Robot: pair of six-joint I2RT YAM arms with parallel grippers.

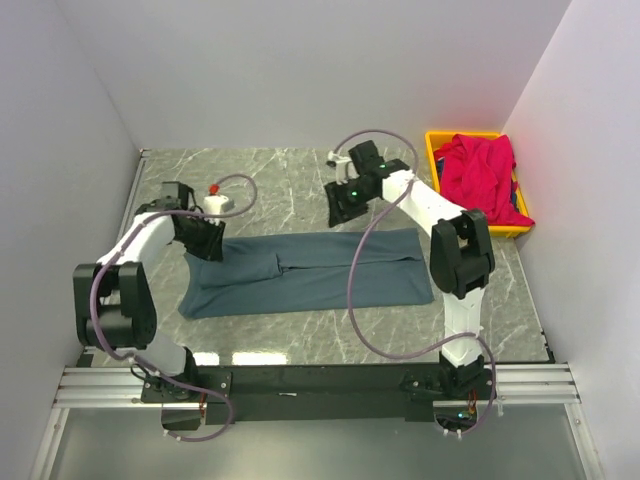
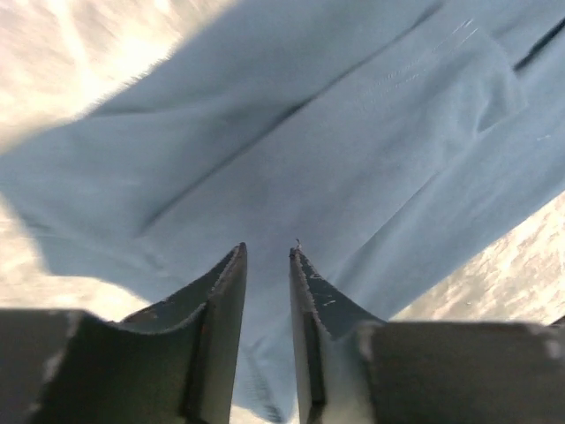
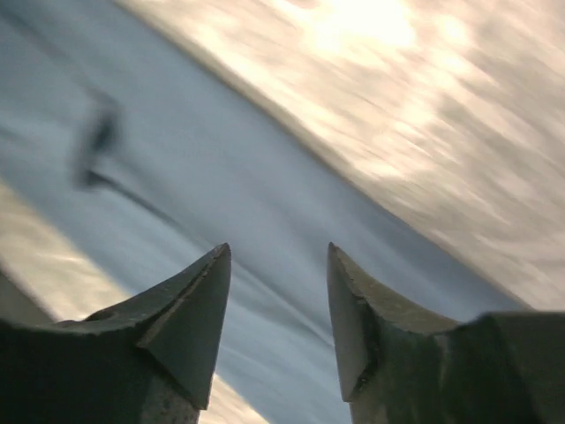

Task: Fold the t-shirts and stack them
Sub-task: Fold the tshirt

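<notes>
The counter (image 1: pixel 300 190) carries one blue-grey shirt (image 1: pixel 310 272), lying as a long flat band across the middle with its ends toward the left and right edges. The red shirt (image 1: pixel 482 170) sits bunched in the yellow bin (image 1: pixel 432 158) at the far right corner, not yet folded.

I judge the step in hand to be the crosswise fold of the band.

- **Left arm (image 1: pixel 150 235):** it hangs over the band's left end. Its jaws stand a narrow slit apart with nothing between them, and there is cloth directly below.
- **Right arm (image 1: pixel 425 200):** it reaches over the band's far long edge near the middle. Its jaws stand well apart and empty, and that wrist view is blurred.

To do the fold well, I would:

1. Open the left jaws wider before descending.
2. Pinch all layers at the end.
3. Lift just off the counter.
4. Carry the end across evenly so the edges align without wrinkles.
</notes>
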